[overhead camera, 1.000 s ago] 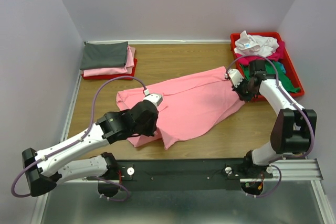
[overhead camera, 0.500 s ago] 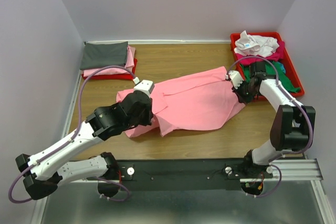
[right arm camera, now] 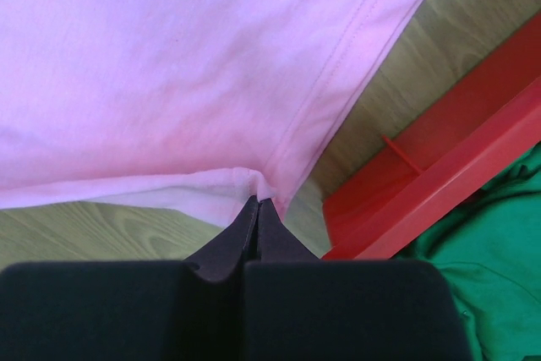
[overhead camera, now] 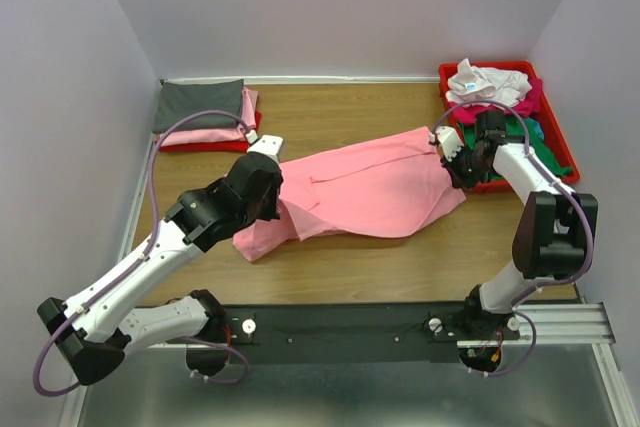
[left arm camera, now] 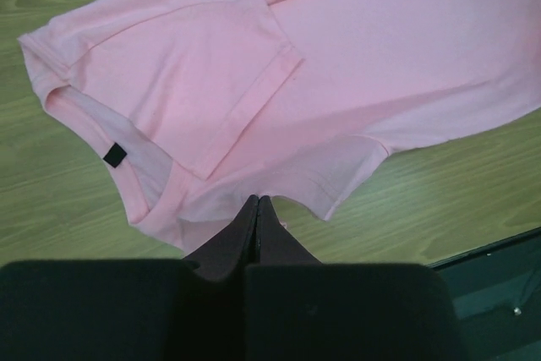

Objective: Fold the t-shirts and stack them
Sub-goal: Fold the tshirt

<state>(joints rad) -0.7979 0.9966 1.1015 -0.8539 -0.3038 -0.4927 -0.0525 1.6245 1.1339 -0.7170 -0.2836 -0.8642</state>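
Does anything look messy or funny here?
Yes. The pink t-shirt lies slanted and rumpled on the table, one sleeve flopped over its front. The shirts in the right red tray are a jumbled heap, unlike the neat folded stack at far left.

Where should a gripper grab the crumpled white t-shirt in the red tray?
Likely best to pinch a raised fold of the crumpled white cloth t-shirt from straight above: it lies bunched on top, and walls of the red plastic tray hinder side approaches.

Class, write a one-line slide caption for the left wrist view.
Left gripper shut on the pink t-shirt, dark neck tag visible, over the wooden table.
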